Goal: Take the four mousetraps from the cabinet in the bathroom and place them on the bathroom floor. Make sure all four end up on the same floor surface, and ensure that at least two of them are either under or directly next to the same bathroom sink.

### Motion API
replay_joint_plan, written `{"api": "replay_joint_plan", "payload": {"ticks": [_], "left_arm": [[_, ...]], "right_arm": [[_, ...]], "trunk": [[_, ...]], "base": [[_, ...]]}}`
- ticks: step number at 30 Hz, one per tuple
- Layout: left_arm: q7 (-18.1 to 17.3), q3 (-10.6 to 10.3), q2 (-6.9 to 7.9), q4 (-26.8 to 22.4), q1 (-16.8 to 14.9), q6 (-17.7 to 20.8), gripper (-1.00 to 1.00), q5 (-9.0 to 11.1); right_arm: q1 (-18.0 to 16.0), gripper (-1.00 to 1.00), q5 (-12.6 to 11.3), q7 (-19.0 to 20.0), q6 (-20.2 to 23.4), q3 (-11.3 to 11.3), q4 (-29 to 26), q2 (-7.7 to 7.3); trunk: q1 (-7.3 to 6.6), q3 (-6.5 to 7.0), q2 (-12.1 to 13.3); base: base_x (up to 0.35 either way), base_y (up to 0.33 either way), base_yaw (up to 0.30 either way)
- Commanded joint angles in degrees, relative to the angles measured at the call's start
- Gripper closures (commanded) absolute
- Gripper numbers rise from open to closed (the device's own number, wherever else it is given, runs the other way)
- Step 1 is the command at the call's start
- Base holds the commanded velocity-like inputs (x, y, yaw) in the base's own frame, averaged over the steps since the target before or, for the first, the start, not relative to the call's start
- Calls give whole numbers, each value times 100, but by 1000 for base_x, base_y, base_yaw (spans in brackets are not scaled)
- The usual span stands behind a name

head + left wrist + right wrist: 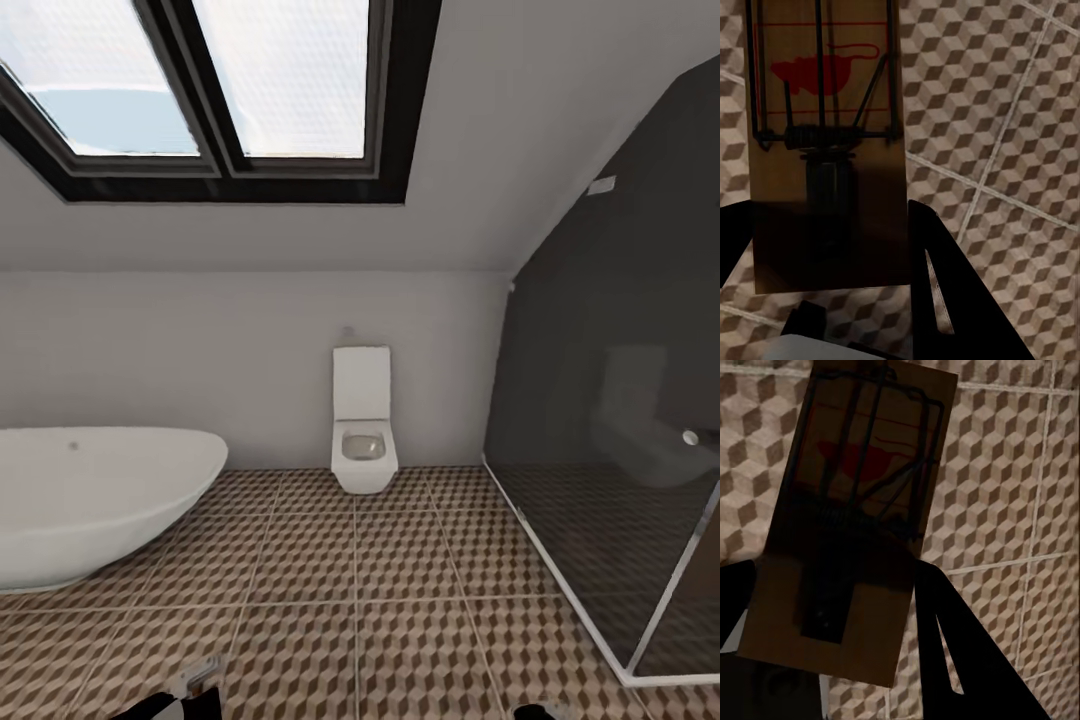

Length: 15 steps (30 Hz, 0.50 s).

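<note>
- Tan-brown wood, red mouse print and dark wire: one mousetrap clamped between the dark fingers of the left end effector, seen in the left wrist view, held flat above the bathroom floor.
- Same tan wood in the right wrist view: a second mousetrap, tilted against the tile lines, gripped at its near end by the right end effector, one dark finger pressed along its edge.
- Both traps in the air over the cube-patterned tiles, not touching them.
- Brown, beige and white cubes with pale grout across the floor in the head view, running up to the far wall.
- At the bottom edge of the head view, a sliver of the left arm and a smaller sliver of the right arm; too little shown there to judge the grip.
- White oval bathtub standing on the tiles at the left.
- White wall-hung toilet against the far wall, near the middle.
- Dark glass shower enclosure at the right, with a pale frame along the floor and a faint reflection of the toilet.
- Black-framed skylight in the sloped ceiling above.
</note>
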Motion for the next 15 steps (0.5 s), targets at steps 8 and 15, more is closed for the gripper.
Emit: {"api": "replay_joint_plan", "payload": {"ticks": [8,15], "left_arm": [[-5,-48,-6,10,-9,15,100,30],[-5,-48,-15,10,-9,16,100,29]], "right_arm": [[17,100,-86,-14,30,451,-16,5],[23,100,-87,-14,30,508,-16,8]], "trunk": [[3,-8,-5],[3,-8,-5]], "base": [[259,-181,289],[262,-208,289]]}}
